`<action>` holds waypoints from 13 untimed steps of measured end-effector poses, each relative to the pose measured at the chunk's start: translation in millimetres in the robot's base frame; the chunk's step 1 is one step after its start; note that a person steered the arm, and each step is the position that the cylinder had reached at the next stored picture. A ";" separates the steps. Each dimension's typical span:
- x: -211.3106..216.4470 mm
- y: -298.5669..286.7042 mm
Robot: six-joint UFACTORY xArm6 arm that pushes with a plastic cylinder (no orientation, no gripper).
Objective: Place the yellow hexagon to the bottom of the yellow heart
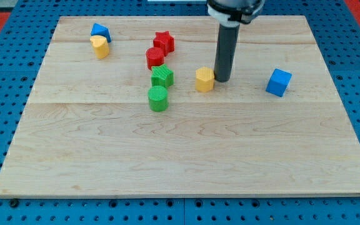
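Observation:
The yellow hexagon (204, 79) sits near the middle of the wooden board, a little above centre. My tip (221, 80) stands right beside it on the view's right, touching or nearly touching it. The yellow heart (100, 47) lies far off at the view's upper left, directly below a blue block (100, 30) that touches it. The rod rises from the tip to the arm at the view's top.
A red star (164, 42) and a red cylinder (155, 57) sit left of the hexagon, with a green block (162, 76) and a green cylinder (158, 98) below them. A blue cube (279, 82) lies at the view's right. The board (186, 162) is edged by a blue pegboard.

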State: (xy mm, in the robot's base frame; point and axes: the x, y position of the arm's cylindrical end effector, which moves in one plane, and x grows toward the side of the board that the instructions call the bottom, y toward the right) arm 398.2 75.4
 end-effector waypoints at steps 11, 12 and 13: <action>61.4 -18.9; 95.8 -24.5; 95.8 -90.2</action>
State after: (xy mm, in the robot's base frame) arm 493.9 -14.8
